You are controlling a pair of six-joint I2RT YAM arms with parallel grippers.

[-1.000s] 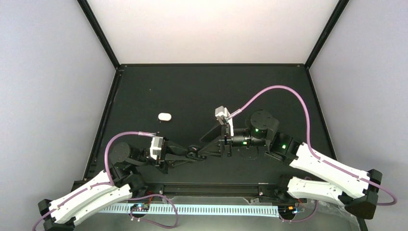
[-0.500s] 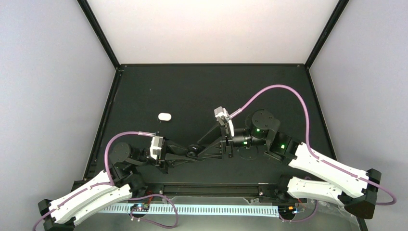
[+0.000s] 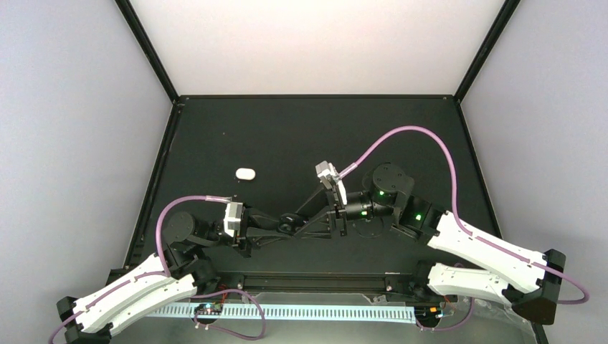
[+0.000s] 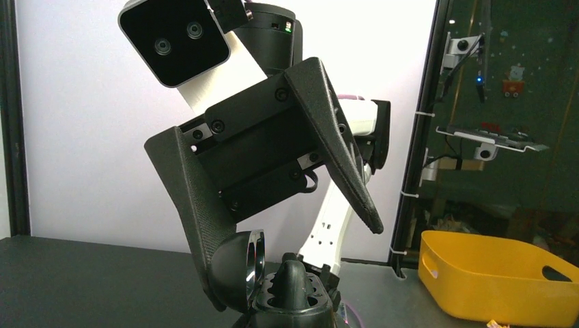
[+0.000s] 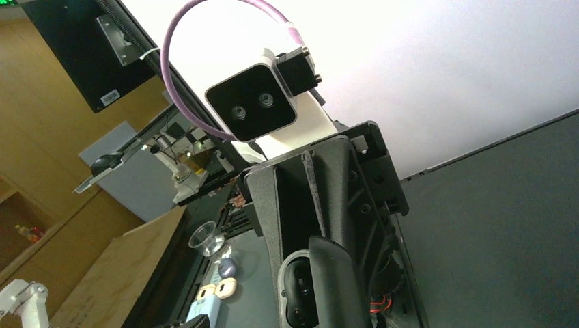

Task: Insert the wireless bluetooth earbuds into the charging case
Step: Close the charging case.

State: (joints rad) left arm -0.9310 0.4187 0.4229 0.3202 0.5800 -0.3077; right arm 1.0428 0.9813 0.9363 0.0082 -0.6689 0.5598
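Worktop (image 3: 301,129): black, rail on far, left and right edges; broad stretch between arms and far rail. Arms meet low centre, near front edge.
Right fingers (image 4: 341,164): spread wide, straddling black case (image 4: 290,307), one tip just beside lid (image 4: 240,268).
Left fingers (image 5: 334,198): closed narrow on same case.
Black case: glossy, rounded, wells facing up; lid hinged open, tilted left in left wrist view.
White case (image 3: 245,173): oval pebble, long axis left-right, lying apart, left of centre.
Earbuds: cannot make out.
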